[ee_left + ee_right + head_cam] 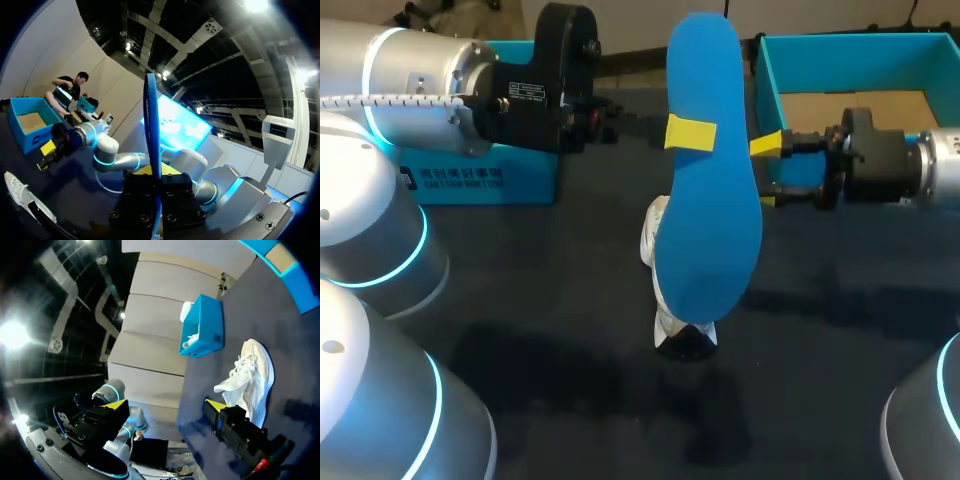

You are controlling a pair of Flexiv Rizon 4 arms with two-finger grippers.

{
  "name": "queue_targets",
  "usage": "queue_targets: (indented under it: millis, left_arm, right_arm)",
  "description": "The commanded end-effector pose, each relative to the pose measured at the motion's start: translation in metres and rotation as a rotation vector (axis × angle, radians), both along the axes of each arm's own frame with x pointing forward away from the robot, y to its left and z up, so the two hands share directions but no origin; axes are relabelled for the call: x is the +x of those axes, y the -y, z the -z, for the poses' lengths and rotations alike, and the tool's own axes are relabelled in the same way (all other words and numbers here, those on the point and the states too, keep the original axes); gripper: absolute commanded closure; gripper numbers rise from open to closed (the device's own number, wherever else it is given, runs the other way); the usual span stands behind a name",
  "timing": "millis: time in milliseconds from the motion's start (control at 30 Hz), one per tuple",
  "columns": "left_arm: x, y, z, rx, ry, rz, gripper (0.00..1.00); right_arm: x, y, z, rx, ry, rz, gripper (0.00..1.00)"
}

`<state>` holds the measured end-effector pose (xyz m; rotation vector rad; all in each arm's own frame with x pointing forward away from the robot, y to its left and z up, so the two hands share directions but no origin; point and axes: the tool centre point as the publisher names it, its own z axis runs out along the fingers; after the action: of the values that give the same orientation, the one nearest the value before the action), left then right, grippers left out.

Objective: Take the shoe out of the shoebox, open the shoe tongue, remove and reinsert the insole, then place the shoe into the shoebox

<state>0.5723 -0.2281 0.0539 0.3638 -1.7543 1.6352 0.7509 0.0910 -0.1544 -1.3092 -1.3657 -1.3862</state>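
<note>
Left gripper (688, 134) is clamped on the blue insole (710, 230), up over the white shoe (252, 375) mid-table. The right gripper (770, 172) is wide open and empty by the far-right shoebox (767, 90). I'd pin the shoe, then slide the insole in slowly.

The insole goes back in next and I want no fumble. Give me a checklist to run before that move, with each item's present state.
1. Insole gripped: ok. The left jaws are shut on it and it stands upright in the air.
2. Right jaws free: ok. They are open and empty, beside the insole.
3. Shoe in place: ok. It lies on the table below the insole.
4. Shoe steadied: not ok. No jaws touch it.
5. Tongue open wide enough: cannot tell.
6. Shoebox ready: ok. It is open with no shoe inside.
</note>
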Motion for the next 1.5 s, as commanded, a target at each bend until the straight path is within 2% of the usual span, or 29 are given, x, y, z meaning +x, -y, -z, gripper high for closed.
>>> queue_targets:
  millis: [33, 167, 400, 533, 633, 667, 733, 900, 1000, 1100, 1133, 1167, 1367, 1500]
  left_arm:
    - [-0.001, 0.001, 0.001, -0.001, -0.001, -0.001, 1.0]
    - [-0.001, 0.001, 0.001, -0.001, -0.001, -0.001, 1.0]
    - [0.01, -0.015, 0.026, -0.047, 0.272, 0.039, 1.0]
    - [0.016, -0.021, 0.036, -0.074, 0.463, 0.035, 1.0]
    - [0.021, -0.024, 0.047, -0.088, 0.663, 0.055, 1.0]
    - [0.021, -0.025, 0.048, -0.089, 0.68, 0.055, 1.0]
    - [0.022, -0.027, 0.055, -0.094, 0.839, 0.073, 1.0]
    - [0.025, -0.028, 0.071, -0.13, 1.094, 0.044, 1.0]
    - [0.031, -0.028, 0.078, -0.173, 1.241, 0.001, 1.0]
    - [0.042, -0.025, 0.082, -0.275, 1.44, -0.057, 1.0]
    - [0.044, -0.025, 0.083, -0.283, 1.449, -0.064, 1.0]
    - [0.049, -0.024, 0.085, -0.322, 1.525, -0.086, 1.0]
    - [0.058, -0.022, 0.096, -0.364, 1.653, -0.096, 1.0]
    - [0.062, -0.023, 0.103, -0.333, 1.661, -0.103, 1.0]
  right_arm:
    - [-0.004, 0.0, 0.0, -0.001, 0.001, 0.009, 0.0]
    - [-0.004, 0.0, 0.0, -0.001, 0.001, 0.009, 0.0]
    - [-0.004, 0.0, 0.0, -0.001, 0.001, 0.009, 0.0]
    - [-0.004, 0.0, 0.0, -0.001, 0.001, 0.009, 0.0]
    - [-0.004, 0.0, 0.0, -0.001, 0.001, 0.009, 0.0]
    - [-0.004, 0.0, 0.0, -0.001, 0.001, 0.009, 0.0]
    - [-0.004, 0.0, 0.0, -0.001, 0.001, 0.009, 0.0]
    - [-0.004, 0.0, 0.0, -0.001, 0.001, 0.009, 0.0]
    - [-0.004, 0.0, 0.0, -0.001, 0.001, 0.009, 0.0]
    - [-0.004, 0.0, 0.0, -0.001, 0.001, 0.009, 0.0]
    - [-0.004, 0.0, 0.0, -0.001, 0.001, 0.009, 0.0]
    - [-0.004, 0.0, 0.0, -0.001, 0.001, 0.009, 0.0]
    - [-0.004, 0.0, 0.0, -0.001, 0.001, 0.009, 0.0]
    - [-0.004, 0.0, 0.0, -0.001, 0.001, 0.009, 0.0]
